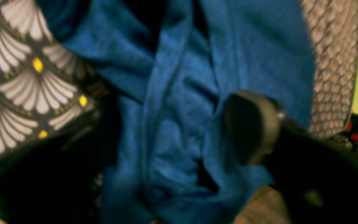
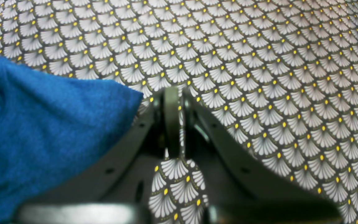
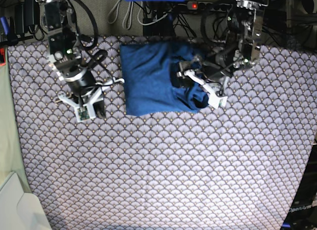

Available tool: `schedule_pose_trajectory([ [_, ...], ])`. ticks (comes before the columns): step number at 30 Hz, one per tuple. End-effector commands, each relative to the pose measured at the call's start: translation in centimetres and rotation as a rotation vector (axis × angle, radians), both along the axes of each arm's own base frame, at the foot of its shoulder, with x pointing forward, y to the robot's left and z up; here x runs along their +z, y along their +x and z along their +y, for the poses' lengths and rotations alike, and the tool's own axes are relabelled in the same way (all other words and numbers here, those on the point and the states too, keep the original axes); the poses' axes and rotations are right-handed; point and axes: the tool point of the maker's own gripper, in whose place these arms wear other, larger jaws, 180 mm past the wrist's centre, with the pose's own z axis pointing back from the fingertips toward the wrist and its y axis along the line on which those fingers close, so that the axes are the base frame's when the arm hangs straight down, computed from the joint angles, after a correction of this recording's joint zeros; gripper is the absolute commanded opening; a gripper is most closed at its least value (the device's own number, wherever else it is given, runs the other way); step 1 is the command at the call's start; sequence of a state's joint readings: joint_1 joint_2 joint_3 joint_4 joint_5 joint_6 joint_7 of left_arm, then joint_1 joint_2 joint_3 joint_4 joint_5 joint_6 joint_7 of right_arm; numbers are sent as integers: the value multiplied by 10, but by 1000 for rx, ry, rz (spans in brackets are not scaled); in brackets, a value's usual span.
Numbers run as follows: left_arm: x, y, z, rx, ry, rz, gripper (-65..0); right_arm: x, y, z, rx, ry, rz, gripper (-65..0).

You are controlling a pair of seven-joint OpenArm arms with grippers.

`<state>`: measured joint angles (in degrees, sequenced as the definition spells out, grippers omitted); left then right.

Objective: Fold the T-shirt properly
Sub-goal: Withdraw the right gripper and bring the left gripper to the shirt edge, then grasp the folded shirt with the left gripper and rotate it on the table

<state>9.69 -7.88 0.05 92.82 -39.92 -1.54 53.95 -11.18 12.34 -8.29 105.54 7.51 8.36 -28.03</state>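
At the far end of the patterned cloth, the blue T-shirt lies folded into a rough block, soft and limp. The left gripper straddles a bunched edge, jaws partway apart, grip uncertain. The right gripper is closed, empty; flat hems look the safest hold.

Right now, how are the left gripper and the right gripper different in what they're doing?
The left gripper sits on the T-shirt, its jaws apart with bunched blue fabric between them; the right gripper is shut on nothing. The left gripper is over the shirt's edge, while the right gripper hangs beside the shirt over the patterned cloth, apart from the fabric. Both point down toward the table.
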Motion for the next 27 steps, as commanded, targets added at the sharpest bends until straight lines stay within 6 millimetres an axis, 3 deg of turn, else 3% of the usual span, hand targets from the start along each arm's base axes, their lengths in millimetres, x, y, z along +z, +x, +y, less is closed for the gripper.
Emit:
schedule_pose_trajectory([
  [1, 4, 3, -2, -1, -16, -10, -318, 15, 6, 1, 8, 7, -54, -650],
  [4, -5, 3, 0, 5, -13, 16, -444, 14, 5, 1, 8, 7, -52, -650],
  [12, -5, 8, 2, 5, -10, 15, -492, 12, 3, 1, 8, 7, -46, -650],
  [16, 1, 24, 6, 0, 12, -4, -650, 14, 5, -9, -17, 0, -51, -650],
  [22, 15, 47, 13, -101, 107, 27, -646, 20, 10, -41, -101, -20, -70, -650],
  [27, 29, 65, -3, -259, 243, -30, -646, 25, 12, -65, -162, -36, -83, -650],
])
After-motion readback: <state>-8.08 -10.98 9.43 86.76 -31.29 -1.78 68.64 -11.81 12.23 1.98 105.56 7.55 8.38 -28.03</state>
